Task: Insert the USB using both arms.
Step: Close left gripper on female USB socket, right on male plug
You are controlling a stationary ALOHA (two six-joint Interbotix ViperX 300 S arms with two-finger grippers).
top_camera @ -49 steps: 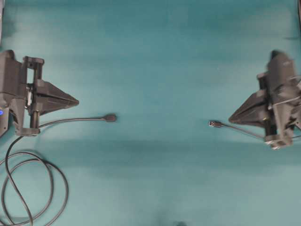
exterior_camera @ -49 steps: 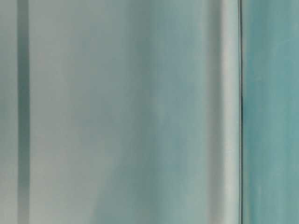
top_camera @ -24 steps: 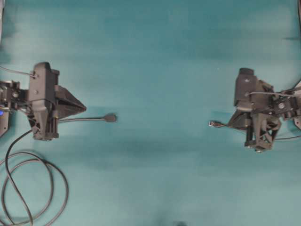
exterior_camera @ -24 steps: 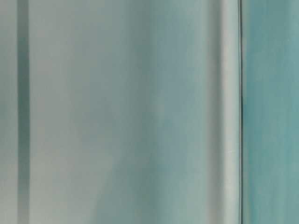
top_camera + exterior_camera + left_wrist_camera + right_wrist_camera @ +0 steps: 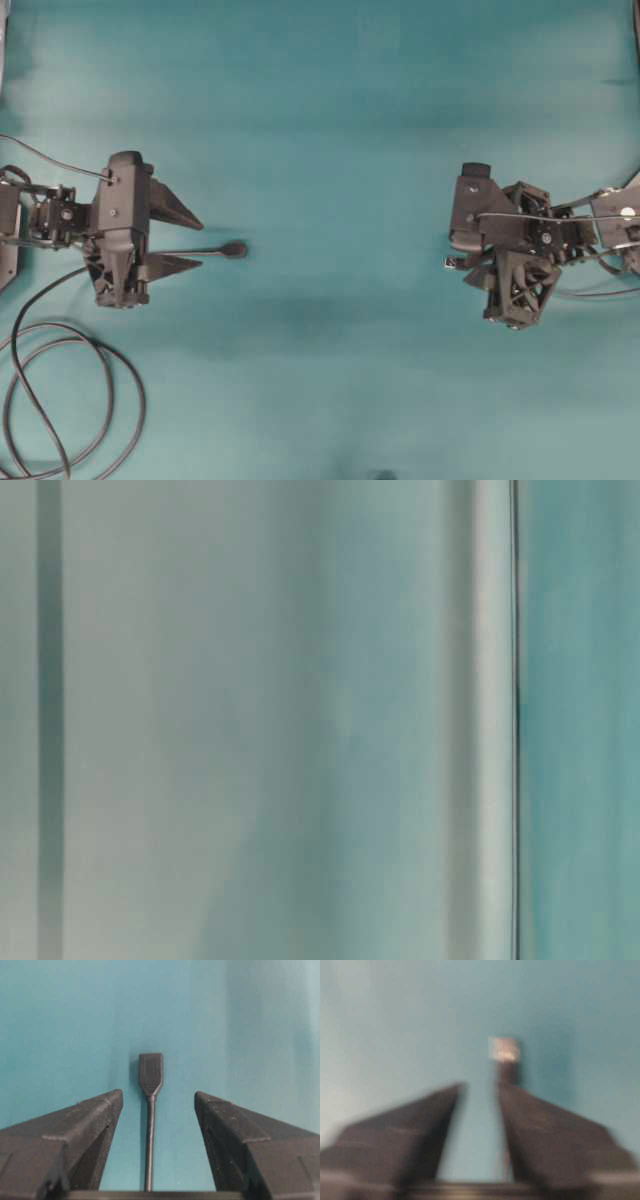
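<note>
**A:** Closest to the left wrist lens, the left gripper (image 5: 156, 1097) is standing with its jaws wide apart, holding nothing. The thicker dark cable (image 5: 149, 1150) is running up the gap between its fingers (image 5: 85, 1125), touching neither one.

**B:** And beyond the tips?

**A:** The dark blunt connector (image 5: 150, 1074) is lying flat on the teal table (image 5: 65, 1020), just past them, at frame centre.

**B:** The other arm?

**A:** In its blurred wrist view, the right gripper (image 5: 479, 1087) is showing its jaws parted, more narrowly. The USB (image 5: 504, 1050) is sitting just beyond the right-hand finger, its stem close against that finger; I cannot tell whether they are touching.

**B:** From overhead?

**A:** The dark cable is looping at lower left. The left gripper (image 5: 200, 240) is sitting at centre left and the right gripper (image 5: 460, 262) at centre right, well apart. The USB (image 5: 452, 263) is peeking out beneath the right arm.
</note>
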